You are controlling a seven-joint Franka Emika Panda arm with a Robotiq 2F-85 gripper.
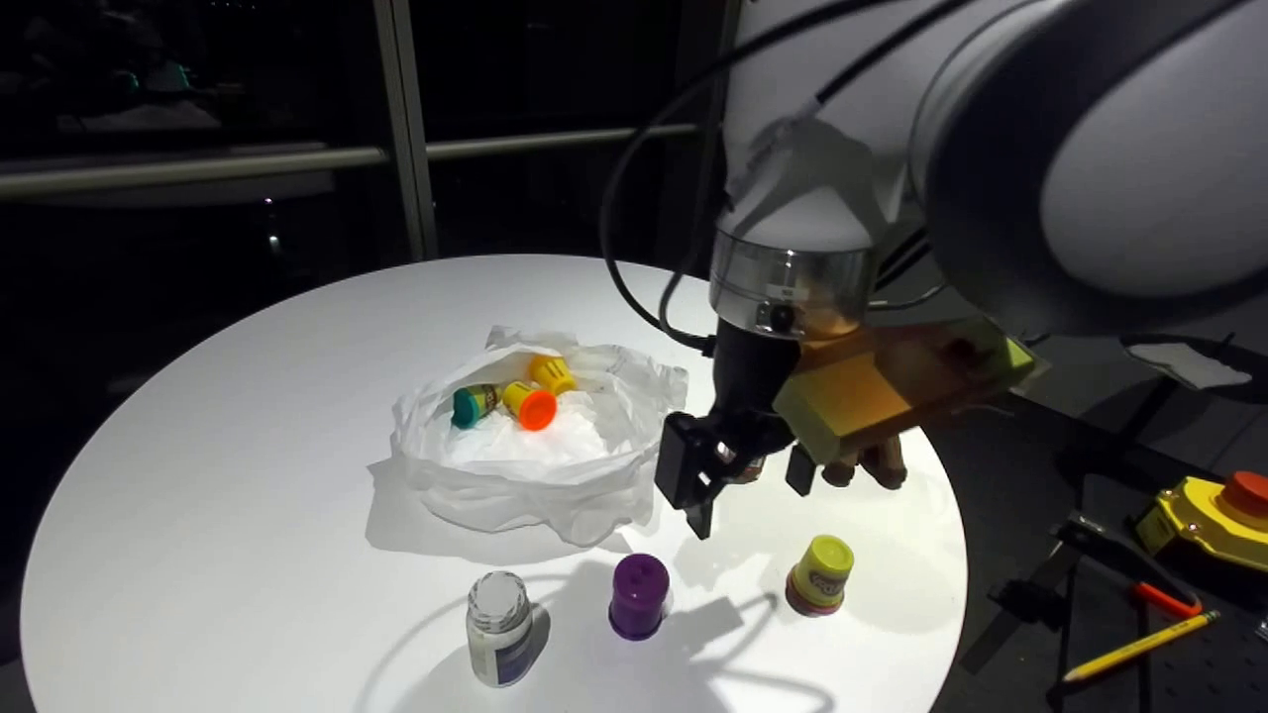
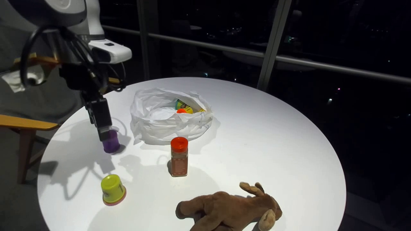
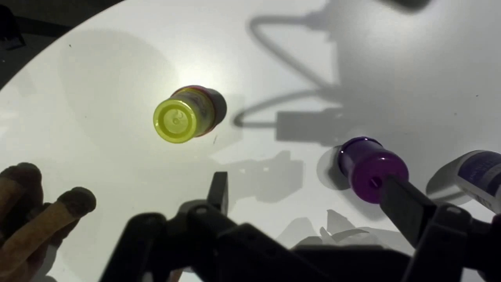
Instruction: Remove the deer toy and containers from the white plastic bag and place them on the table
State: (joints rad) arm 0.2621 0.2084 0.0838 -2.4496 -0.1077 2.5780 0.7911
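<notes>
My gripper [image 1: 750, 497] hangs above the white table [image 1: 218, 446], its fingers wide apart with nothing between them. The crinkled white plastic bag [image 1: 540, 510] lies beside it, mouth up. Inside sit a green-lidded container [image 1: 475, 404], an orange-lidded one [image 1: 534, 407] and a yellow one [image 1: 552, 374]. Out on the table stand the purple container [image 1: 639, 596], the yellow-green one [image 1: 820, 576], a white bottle [image 1: 498, 629] and a red-capped jar [image 2: 179, 157]. The brown deer toy [image 2: 231, 208] lies on its side; the arm partly covers it in an exterior view. One fingertip overlaps the purple container in the wrist view.
Beyond the table's edge, a dark side surface holds a yellow box with a red button [image 1: 1214, 517] and a pencil [image 1: 1139, 646]. A wooden chair [image 2: 29, 123] stands near the table. Loose black cables [image 1: 616, 228] loop beside the arm. Dark windows run behind.
</notes>
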